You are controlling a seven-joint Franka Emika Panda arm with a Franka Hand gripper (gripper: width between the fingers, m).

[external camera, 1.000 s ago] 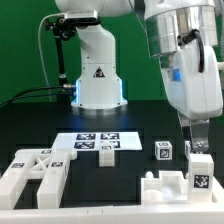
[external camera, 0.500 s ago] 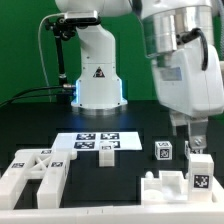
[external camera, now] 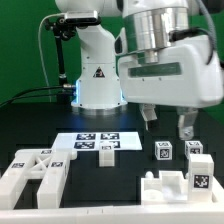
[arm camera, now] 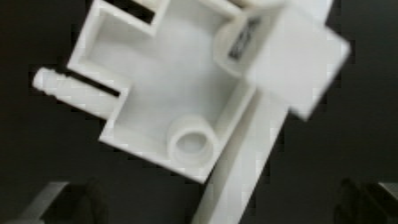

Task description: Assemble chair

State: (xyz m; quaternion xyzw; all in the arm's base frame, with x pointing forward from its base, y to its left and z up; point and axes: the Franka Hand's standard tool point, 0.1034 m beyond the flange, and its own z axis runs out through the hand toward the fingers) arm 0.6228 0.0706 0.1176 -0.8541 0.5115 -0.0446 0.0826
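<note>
jaws: apart, wide gap, nothing between them, touching nothing
fingers [external camera: 148, 117]: 2 dark tips hang in the air, well clear of the surface [external camera: 120, 172]
hold: none, empty
arm: only 1 arm, so no choice of side
target (judged): right chair part [external camera: 168, 188], low white block at the front of the surface
direction from jaws: exterior view, about 6 o'clock, a touch toward 5; well below the tips, not touching
long axis, exterior view: low base looks to run 9 to 3 o'clock across the picture; a judgement, as part of it is cut off by the frame edge
upright tagged block [external camera: 199, 168]: stands at the 3 o'clock end of that part, touching it; tag on front
wrist view: white slab [arm camera: 160, 100] with slots and a round hole [arm camera: 187, 143] fills the frame under the camera; blurred
axis vs jaws, wrist view: slab's long edge runs slantwise to the line between the tips, neither along it nor square to it
next move calls for (judged): turn the wrist to square up, then come straight down
small tagged cube [external camera: 162, 152]: loose, at 12 o'clock of the right chair part, just beside it
left chair piece [external camera: 35, 175]: far at 8 o'clock from the jaws, lying flat, untouched
marker board [external camera: 95, 142]: flat, at 9 o'clock of the cube
progress (judged): early, parts lie separate
</note>
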